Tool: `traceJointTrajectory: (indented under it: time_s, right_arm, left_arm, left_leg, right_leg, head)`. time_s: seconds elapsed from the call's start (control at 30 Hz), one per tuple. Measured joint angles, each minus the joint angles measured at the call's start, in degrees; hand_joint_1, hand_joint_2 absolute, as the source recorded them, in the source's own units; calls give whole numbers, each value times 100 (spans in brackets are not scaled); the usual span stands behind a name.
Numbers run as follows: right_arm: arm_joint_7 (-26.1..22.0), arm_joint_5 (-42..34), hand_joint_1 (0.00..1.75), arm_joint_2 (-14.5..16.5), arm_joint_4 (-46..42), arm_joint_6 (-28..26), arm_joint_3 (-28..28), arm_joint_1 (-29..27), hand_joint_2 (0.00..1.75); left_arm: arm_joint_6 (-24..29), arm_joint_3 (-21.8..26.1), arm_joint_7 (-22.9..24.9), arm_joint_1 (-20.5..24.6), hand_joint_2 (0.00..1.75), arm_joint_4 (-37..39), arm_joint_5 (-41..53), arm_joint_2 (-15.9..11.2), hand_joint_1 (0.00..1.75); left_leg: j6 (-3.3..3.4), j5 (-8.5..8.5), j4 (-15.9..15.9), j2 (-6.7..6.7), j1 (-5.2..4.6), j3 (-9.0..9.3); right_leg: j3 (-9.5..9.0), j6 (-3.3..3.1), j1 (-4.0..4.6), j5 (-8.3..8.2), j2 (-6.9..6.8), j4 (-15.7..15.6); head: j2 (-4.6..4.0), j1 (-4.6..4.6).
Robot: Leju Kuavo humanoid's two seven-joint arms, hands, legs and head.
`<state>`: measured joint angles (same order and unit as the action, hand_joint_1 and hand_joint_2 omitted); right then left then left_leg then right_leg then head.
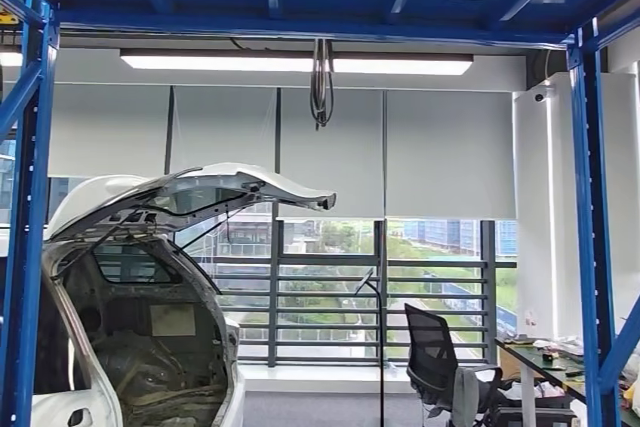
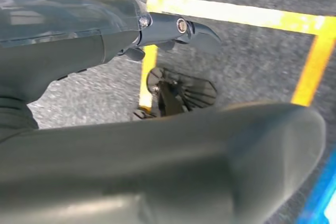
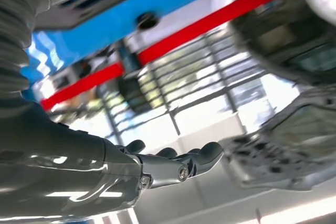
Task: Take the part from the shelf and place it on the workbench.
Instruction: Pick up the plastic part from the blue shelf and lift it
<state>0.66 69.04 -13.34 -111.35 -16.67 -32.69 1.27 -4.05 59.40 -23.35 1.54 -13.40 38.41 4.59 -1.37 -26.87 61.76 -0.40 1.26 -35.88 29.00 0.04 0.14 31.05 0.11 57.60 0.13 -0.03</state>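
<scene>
Our left hand (image 2: 166, 30) hangs empty, fingers straight, over speckled grey floor (image 2: 245, 56) with yellow tape (image 2: 238, 14). Our right hand (image 3: 174, 163) is outstretched, empty. We cannot make out the part.

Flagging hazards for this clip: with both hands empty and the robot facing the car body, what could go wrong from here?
1. The head view faces the white car body and windows, no part ahead and a workbench at the right, so the robot may need to turn between the blue rack posts.
2. The right hand hangs near the blue rack and could brush it.
3. The left hand hangs above the yellow floor line, empty.
</scene>
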Motion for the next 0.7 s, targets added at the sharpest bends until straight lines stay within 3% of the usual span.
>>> traceJointTrajectory:
  time_s: [0.03,0.1,0.17,0.3,0.37,0.5,0.7]
  right_arm:
    - [101,156,0,-2,-7,9,78,-53,175]
    - [304,433,0,-12,-10,52,251,-167,175]
    - [504,656,0,-32,11,129,444,-275,175]
    - [820,898,0,-54,129,313,863,-451,175]
    - [891,901,0,-54,218,405,1060,-534,175]
    - [909,784,0,-51,386,589,1449,-737,175]
    - [955,709,0,-44,608,818,1860,-964,175]
  left_arm:
    - [1,13,-7,5,0,0,8,1,0]
    - [5,35,-9,-3,0,0,26,1,0]
    - [22,59,-5,-22,0,0,55,-4,0]
    - [36,125,1,-10,0,0,115,-11,0]
    - [36,146,2,-3,0,0,130,-15,0]
    - [36,204,-12,-2,0,0,188,-36,0]
    - [19,274,-60,-1,0,0,268,-50,0]
  left_leg:
    - [26,19,-134,1,-5,55]
    - [88,-23,-194,-2,-18,79]
    - [114,-35,-204,-6,-28,80]
    - [167,-68,-203,-9,-42,86]
    - [178,-74,-202,-8,-52,87]
    - [196,-83,-199,-9,-76,89]
    - [196,-82,-200,-8,-66,102]
  right_leg:
    - [-12,26,6,38,2,10]
    - [-13,6,13,57,4,6]
    - [-31,-37,12,52,-1,-23]
    - [-65,-32,8,52,-2,-78]
    - [-70,-1,0,53,-2,-93]
    - [-75,125,-27,61,-3,-103]
    - [-79,137,-20,64,-1,-102]
  head:
    - [0,-1]
    - [0,-3]
    - [0,-3]
    - [0,-3]
    - [0,-3]
    - [0,-3]
    - [0,-3]
